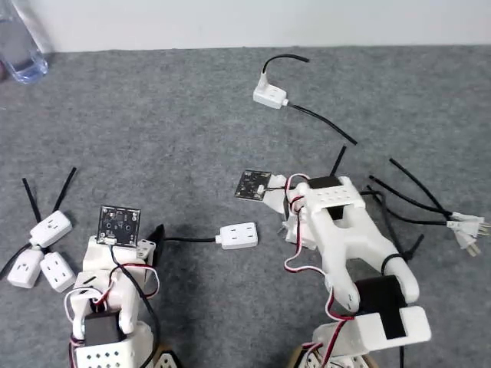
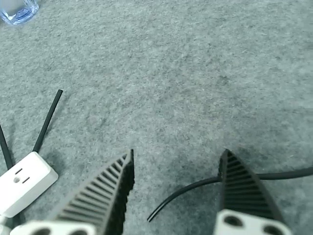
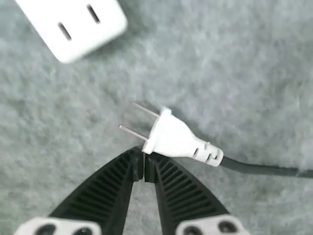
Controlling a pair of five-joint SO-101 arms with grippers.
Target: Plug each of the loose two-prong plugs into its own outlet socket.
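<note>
1. High view: loose plugs (image 1: 466, 225) lie at the bench's (image 1: 153, 115) right edge and an outlet socket (image 1: 238, 235) sits mid-bench. They're probably light, and tugged by their springy cords.
2. Left wrist view: your left gripper (image 2: 178, 152) gapes wide over a black cord (image 2: 195, 187).
3. Right wrist view: your right gripper (image 3: 143, 166) is closed, its tips against a white plug (image 3: 171, 139) but not around it. Pinch the ribbed body, never the thin prongs.
</note>
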